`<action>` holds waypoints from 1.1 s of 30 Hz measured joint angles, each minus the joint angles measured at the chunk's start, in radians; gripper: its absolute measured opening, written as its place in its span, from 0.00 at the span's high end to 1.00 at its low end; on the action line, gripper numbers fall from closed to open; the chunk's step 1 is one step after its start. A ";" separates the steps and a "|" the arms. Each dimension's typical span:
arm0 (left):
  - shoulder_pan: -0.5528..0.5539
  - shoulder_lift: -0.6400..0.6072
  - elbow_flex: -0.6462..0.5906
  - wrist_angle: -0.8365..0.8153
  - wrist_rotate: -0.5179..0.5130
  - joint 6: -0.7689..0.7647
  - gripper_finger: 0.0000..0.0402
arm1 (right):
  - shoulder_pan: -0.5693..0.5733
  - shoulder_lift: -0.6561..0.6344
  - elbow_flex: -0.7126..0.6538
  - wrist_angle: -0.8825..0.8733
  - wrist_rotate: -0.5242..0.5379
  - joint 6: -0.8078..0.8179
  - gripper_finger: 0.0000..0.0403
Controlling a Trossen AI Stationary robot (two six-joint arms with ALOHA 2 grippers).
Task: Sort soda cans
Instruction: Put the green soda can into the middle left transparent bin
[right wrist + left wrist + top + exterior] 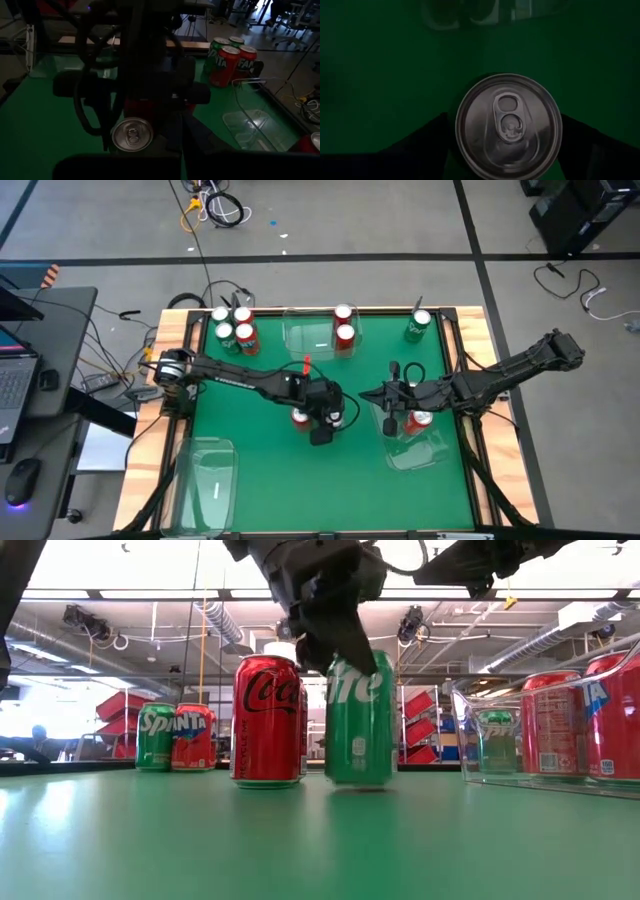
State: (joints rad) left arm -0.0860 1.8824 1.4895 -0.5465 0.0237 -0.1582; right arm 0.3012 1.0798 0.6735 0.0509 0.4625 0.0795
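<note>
Sorting looks partly done: four soda cans (233, 328) cluster at the far left corner, the left gripper (320, 423) straddles a green Sprite can (360, 718) mid-table, fingers spread beside a red Coca-Cola can (267, 720), and the shut right gripper (388, 423) hovers over the right tray (425, 452) holding red cans

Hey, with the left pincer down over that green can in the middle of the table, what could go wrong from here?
1. The left pincer straddles the green can near its top, so a high grip may tip it.
2. A red can stands close beside the green can; lifting or swinging could knock it over.
3. The right pincer waits shut near the clear tray, close enough that the arms might clash.
</note>
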 joint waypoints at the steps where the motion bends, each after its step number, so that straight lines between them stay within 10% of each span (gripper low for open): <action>1: 0.003 -0.006 0.024 -0.015 0.001 0.006 0.28 | 0.000 0.000 0.000 0.000 0.000 0.000 1.00; 12: 0.001 -0.040 0.493 -0.561 -0.116 0.124 0.28 | 0.002 0.000 0.000 -0.002 0.000 -0.001 1.00; 20: -0.048 -0.044 0.758 -1.033 -0.325 -0.108 0.28 | 0.003 0.000 0.000 -0.002 0.000 -0.004 1.00; 33: -0.211 -0.421 0.415 -1.027 -0.428 -0.616 0.28 | 0.002 0.000 0.000 0.000 -0.003 -0.004 1.00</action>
State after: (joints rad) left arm -0.2974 1.4615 1.9041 -1.5738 -0.4044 -0.7742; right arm 0.3035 1.0795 0.6735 0.0513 0.4591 0.0757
